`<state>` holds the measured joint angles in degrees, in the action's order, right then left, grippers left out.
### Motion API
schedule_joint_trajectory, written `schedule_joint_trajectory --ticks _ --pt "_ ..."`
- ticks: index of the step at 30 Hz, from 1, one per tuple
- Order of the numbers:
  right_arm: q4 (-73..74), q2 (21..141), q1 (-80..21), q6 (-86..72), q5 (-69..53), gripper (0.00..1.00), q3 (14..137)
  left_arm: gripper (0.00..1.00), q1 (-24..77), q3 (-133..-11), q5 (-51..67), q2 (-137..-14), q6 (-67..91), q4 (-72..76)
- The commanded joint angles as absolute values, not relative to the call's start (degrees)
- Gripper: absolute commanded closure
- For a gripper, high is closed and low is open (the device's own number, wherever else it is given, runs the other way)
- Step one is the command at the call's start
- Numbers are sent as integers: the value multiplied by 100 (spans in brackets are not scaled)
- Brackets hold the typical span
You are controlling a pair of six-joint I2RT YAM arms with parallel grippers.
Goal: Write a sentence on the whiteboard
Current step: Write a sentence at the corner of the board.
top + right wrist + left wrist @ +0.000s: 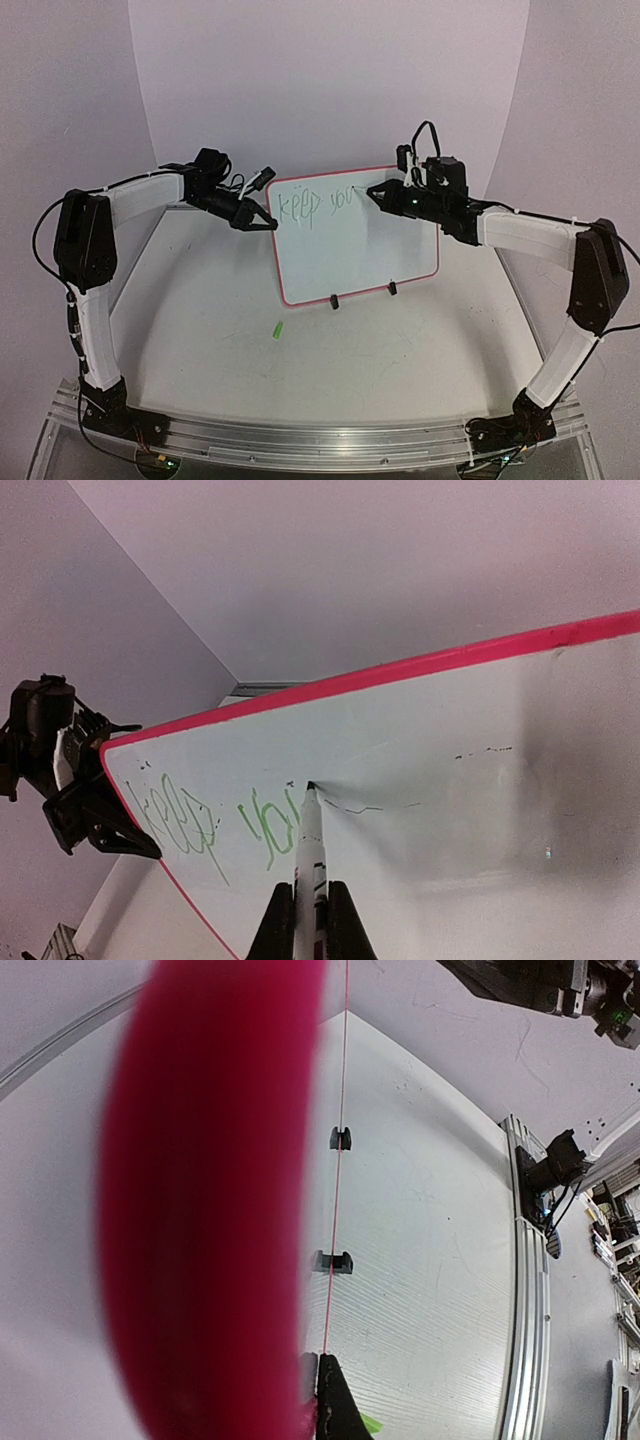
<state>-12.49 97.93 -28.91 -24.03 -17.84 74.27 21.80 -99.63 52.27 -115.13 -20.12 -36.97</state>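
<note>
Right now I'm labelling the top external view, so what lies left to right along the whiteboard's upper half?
The left gripper → green writing → marker tip → right gripper.

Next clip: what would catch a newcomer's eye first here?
The whiteboard stands upright mid-table on two black feet, with green writing along its top that reads roughly "keep you". The left gripper clamps its left edge, and the right gripper holds a marker with its tip on the board just after the last word. A small green piece lies in front.
</note>
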Motion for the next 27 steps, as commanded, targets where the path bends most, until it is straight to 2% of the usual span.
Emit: schedule_joint_trajectory --ticks 1,16,27 --pt "-1319 9762 -2840 -2335 -1585 100 7586 100 2285 -9976 4873 -11367 -2374 -3789" --pt "-1243 9750 -2843 -2460 -1847 100 7032 100 2290 -9978 4872 -11377 -2370 -3788" --pt "-1200 9304 -2839 -2354 -1441 100 6994 100 2285 -9978 4886 -11356 -2367 -3789"
